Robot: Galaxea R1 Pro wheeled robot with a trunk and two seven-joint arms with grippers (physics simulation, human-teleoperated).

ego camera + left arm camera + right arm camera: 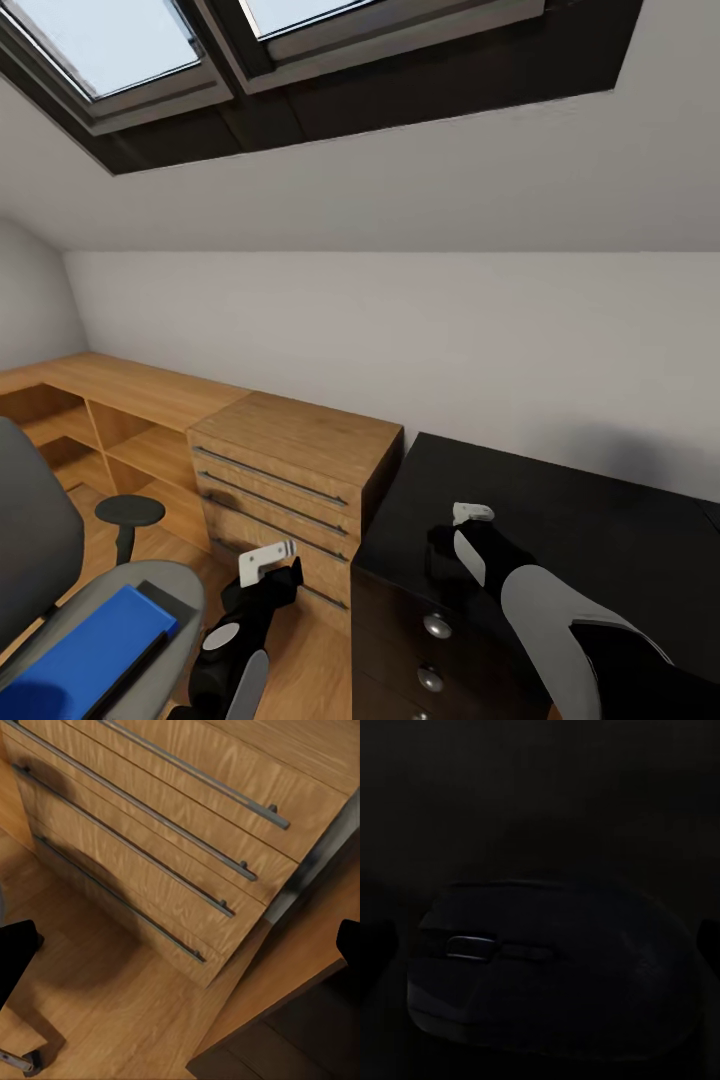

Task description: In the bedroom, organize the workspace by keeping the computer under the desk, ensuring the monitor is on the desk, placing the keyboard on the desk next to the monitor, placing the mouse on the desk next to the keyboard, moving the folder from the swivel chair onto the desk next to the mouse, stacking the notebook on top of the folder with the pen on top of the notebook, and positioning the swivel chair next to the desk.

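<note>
Blue folder [85, 650] flat on swivel chair [40, 560], right tool [458, 533] over desk [600, 530], mouse [555, 967] close below, grip unclear.

Both arms carry glossy black housings with light grey-white shell panels. The left arm [232, 640] shows a round grey cap on its wrist joint and a pale elongated panel below. The right arm [560, 620] bears a large rounded grey forearm cover. Gripper fingers [268, 560] are black, angular.

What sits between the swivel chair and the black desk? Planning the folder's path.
In the head view, the wooden drawer cabinet and the left gripper.
</note>
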